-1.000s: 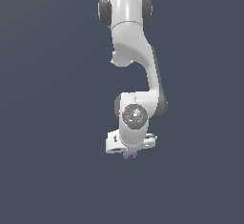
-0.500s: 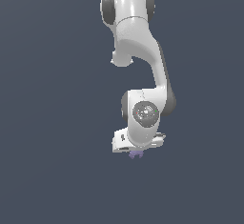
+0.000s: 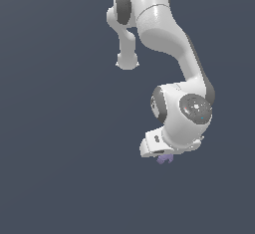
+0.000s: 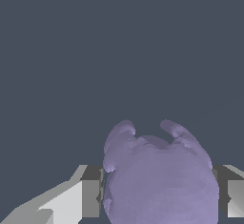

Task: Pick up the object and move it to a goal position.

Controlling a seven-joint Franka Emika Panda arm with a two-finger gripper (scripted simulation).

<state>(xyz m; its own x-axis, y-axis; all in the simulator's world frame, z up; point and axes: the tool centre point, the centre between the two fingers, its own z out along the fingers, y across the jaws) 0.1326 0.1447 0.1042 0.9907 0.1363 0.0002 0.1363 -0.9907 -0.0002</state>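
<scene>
Between the fingers of the gripper (image 4: 157, 189) sits the object (image 4: 159, 180), a pale purple blob pressed on both sides, so the gripper is closed around it. Over the last second the arm has swung toward the exterior view's right, its wrist now bent further out, with the object (image 3: 164, 159) still peeking from beneath the gripper (image 3: 162, 154). That suggests the carry to the goal is under way. No goal marker or counter edge shows, and the fingertips show on both sides of the object in the wrist view.

distant exterior view, close wrist view
</scene>
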